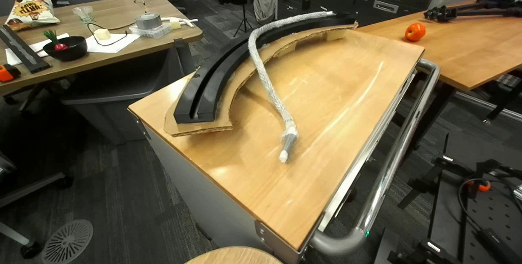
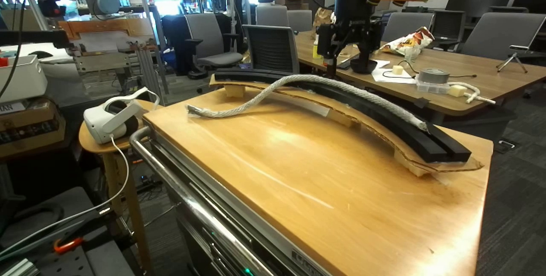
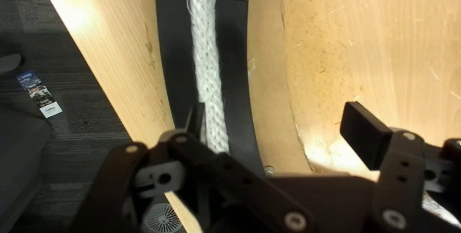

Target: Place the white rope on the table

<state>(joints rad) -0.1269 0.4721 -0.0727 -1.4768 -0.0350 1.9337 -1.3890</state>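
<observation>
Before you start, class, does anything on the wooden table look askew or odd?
Yes: the white rope looks askew. Part lies along the black curved track, but the rest strays across the cardboard onto the table.

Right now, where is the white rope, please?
In an exterior view, the white rope rests partly along the black track, then slopes leftward down to the table.

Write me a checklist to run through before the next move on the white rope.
1. Fingers spread: ok, wide apart.
2. White rope centred between them: not ok, it shows near one finger in the wrist view.
3. Fingers at grasping height: cannot tell.
4. White rope off the black track: not ok, a stretch lies along it.
5. Taped end on the table: ok, it appears to rest there.
</observation>
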